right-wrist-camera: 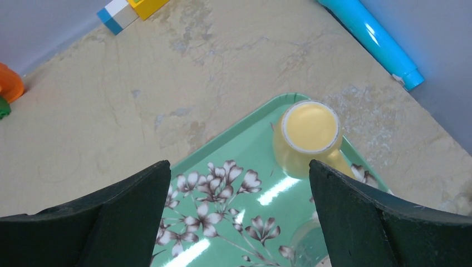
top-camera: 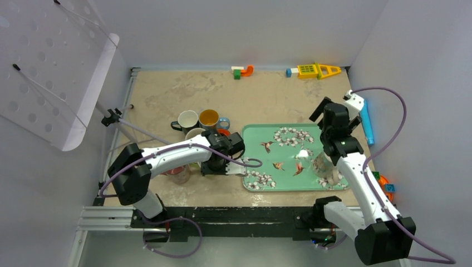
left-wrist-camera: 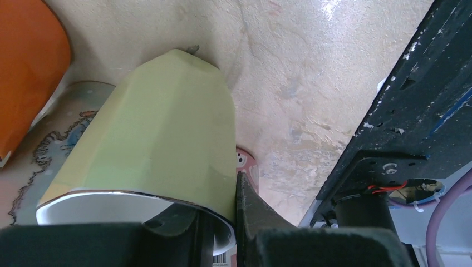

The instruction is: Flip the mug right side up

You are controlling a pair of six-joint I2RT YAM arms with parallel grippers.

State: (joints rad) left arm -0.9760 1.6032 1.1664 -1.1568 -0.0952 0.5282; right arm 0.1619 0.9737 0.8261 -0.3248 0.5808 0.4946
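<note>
Bright, even overhead light; white glare streaks on the tray (right-wrist-camera: pixel 245 144); soft shadows.

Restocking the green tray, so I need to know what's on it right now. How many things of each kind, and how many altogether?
yellow mug: 1
clear glass: 1
cream mug: 1
Total: 3

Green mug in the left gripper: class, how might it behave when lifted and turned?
The green mug looks rigid, probably ceramic: its faceted wall shows no give under the left gripper. Pinched at one wall by the rim, it may swing or slip. Likely chips if dropped.
</note>
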